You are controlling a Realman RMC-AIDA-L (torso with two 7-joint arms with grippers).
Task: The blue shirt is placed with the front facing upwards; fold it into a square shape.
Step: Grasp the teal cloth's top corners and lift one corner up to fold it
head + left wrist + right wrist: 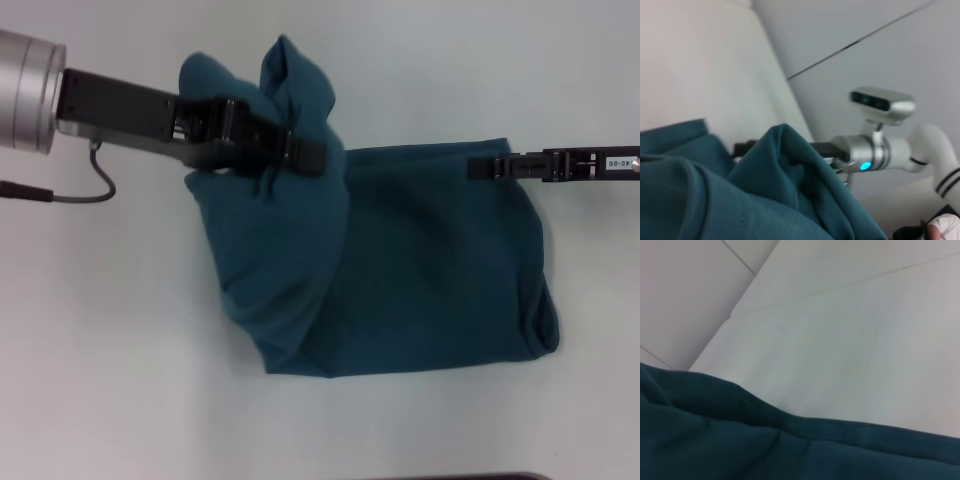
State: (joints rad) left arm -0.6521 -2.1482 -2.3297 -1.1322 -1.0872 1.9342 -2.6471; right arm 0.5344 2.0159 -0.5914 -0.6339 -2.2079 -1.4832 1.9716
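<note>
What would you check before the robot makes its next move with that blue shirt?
1. Left gripper holds a bunch of the blue shirt: ok, fabric lifted.
2. Right gripper at the shirt's far edge: ok; grip cannot tell.
3. Shirt lies flat: not ok, the left side is bunched up.
4. Square shape reached: not ok.
5. Table around the shirt free of other things: ok.

Left arm reaches in from the upper left, silver wrist cuff, black body. Left gripper (300,152) raised, fingers clamped on a bunched fold of the blue shirt (420,280). Right gripper (478,168) enters low from the right, level, fingers at the shirt's far edge.
</note>
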